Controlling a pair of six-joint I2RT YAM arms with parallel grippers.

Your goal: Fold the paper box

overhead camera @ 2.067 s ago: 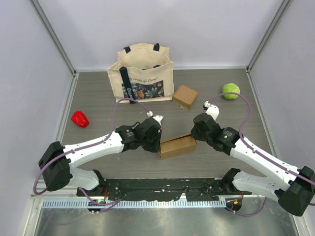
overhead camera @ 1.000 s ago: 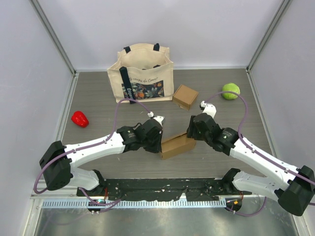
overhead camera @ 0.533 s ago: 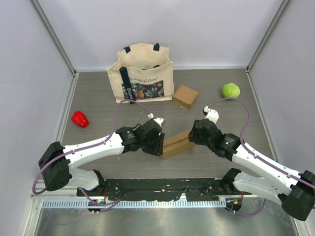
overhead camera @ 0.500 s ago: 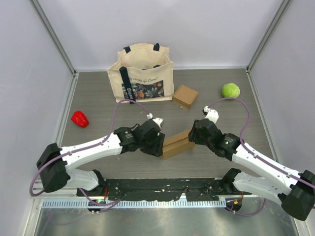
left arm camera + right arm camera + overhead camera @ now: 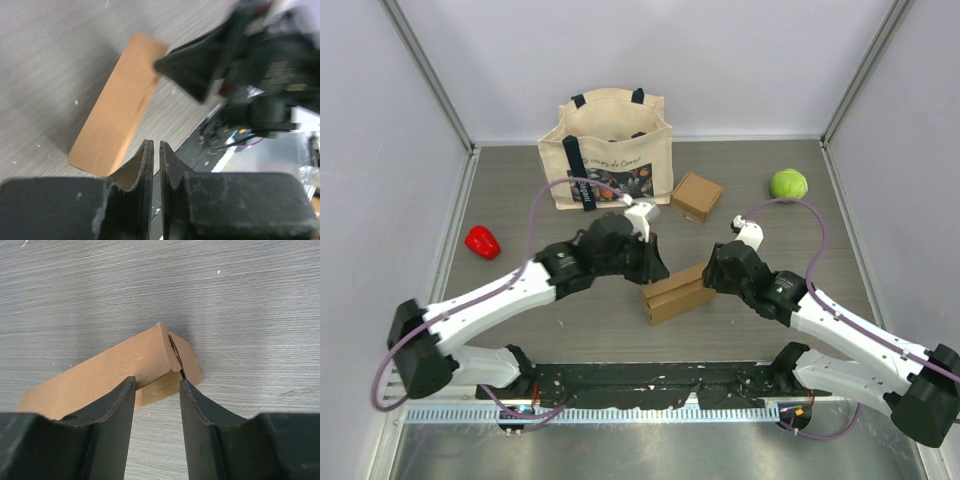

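- The paper box (image 5: 678, 293) lies flat on the table (image 5: 520, 190), near the front and between the two arms, well apart from the tote bag (image 5: 605, 150) and the smaller cardboard box (image 5: 697, 196).
- Its long axis runs across the table, the right end angled slightly away from the arm bases. That end shows a loose, untucked flap.
- Right gripper (image 5: 157, 381): fingers parted, set over the flap end and apparently placed to press or tuck it. Whether the pads touch the card cannot be told.
- Left gripper (image 5: 154, 146): fingers all but closed, only a slit between them, nothing held. It hangs above the box's left portion, clear of it, so it is judged not to be steadying the box.
- Folding is judged incomplete.
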